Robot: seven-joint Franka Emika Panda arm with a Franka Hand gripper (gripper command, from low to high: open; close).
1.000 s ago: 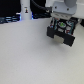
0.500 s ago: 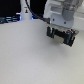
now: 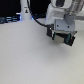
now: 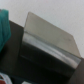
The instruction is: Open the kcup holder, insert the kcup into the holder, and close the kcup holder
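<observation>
A: So, where is the arm [image 3: 61, 12]?

B: In the exterior view it hangs toward that view's upper right, white housing on top, with the gripper [image 3: 62, 40] pointing down just over the pale worktop [image 3: 30, 57].

A: And the jaws?

B: Dark and blurred. I can make out black parts under the white wrist block, but whether they stand apart or together, I cannot tell. Nothing is plainly held between them.

A: The kcup holder?

B: The wrist view is filled by a boxy object [image 4: 47, 42] with a smooth grey-brown top face and a darker front face, sitting on a dark surface [image 4: 12, 62]. That may be the kcup holder, seen close and out of focus; no handles or slots can be made out on it. In the exterior view the gripper covers that spot, so I cannot tell it apart there.

A: The kcup?

B: I can't pick it out in either view.

A: Anything else?

B: A teal patch [image 4: 4, 25] at one edge of the wrist view, and a white upright object [image 3: 25, 9] at the far edge of the worktop, toward the exterior view's left, well apart from the gripper.
</observation>
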